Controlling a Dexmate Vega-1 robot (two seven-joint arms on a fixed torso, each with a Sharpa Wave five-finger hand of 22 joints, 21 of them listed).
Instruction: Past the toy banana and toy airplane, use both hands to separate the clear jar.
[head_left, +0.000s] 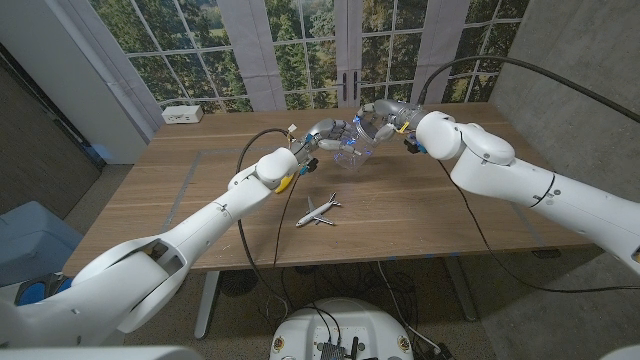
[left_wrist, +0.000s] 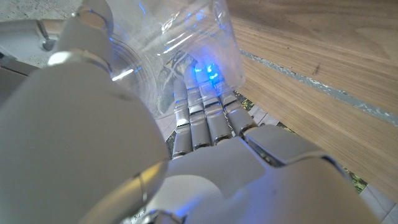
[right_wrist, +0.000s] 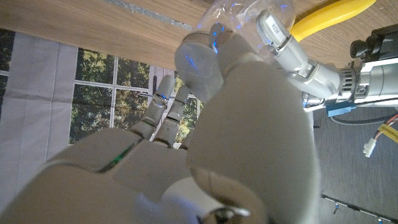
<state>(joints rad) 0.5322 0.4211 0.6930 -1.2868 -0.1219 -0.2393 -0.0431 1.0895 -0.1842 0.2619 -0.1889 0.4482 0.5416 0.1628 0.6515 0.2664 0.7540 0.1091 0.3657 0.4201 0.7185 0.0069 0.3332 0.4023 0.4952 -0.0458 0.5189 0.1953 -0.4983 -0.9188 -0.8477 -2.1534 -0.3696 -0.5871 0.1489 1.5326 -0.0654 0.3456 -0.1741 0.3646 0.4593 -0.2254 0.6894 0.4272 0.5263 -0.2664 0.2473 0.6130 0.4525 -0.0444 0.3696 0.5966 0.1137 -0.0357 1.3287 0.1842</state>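
Gripping a clear jar (head_left: 352, 152), transparent plastic glinting blue, left hand (head_left: 325, 133) and right hand (head_left: 377, 117) both closed around it

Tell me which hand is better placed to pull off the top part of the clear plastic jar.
Probably the right hand: it grips the clear plastic jar from above, near its top. The left hand holds the jar's side, so it suits steadying.

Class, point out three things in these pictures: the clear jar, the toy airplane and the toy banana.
clear jar (head_left: 352, 152): head view, on its see-through wall between the two hands.
toy airplane (head_left: 318, 210): head view, on the middle of its white body.
toy banana (right_wrist: 323, 13): right wrist view, on its yellow curve.
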